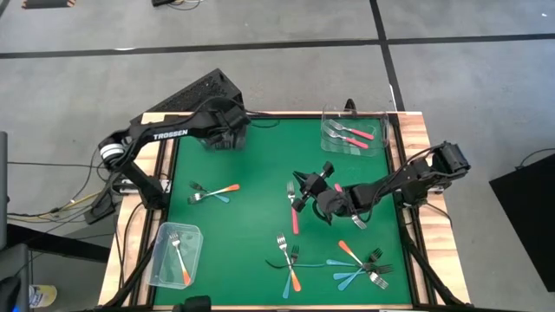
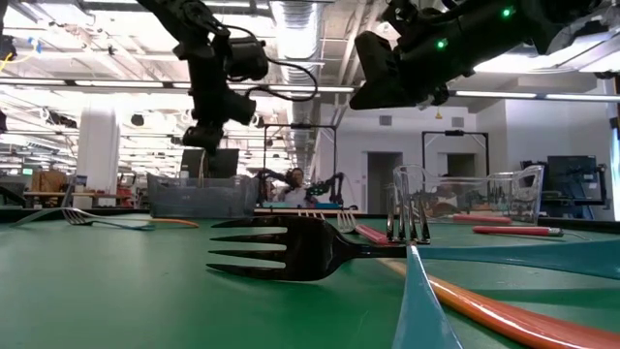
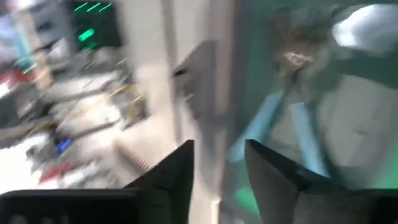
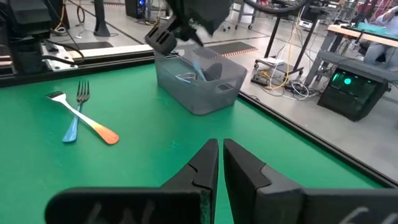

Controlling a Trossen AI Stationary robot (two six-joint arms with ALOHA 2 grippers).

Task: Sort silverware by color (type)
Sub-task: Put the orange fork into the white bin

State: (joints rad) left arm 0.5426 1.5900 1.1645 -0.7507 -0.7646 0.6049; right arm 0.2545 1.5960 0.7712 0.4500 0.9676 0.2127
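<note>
Right gripper: mid-table, raised, fingers pressed together, holding nothing. A pink fork lies on the mat just beside it. Left gripper: above the far-left bin, fingers slightly parted; blue forks sit in the bin below. Pink forks in the far-right tray. Orange fork in the near-left tray. Mixed forks lie loose at the near edge; an orange and blue pair lies left of centre.
</note>
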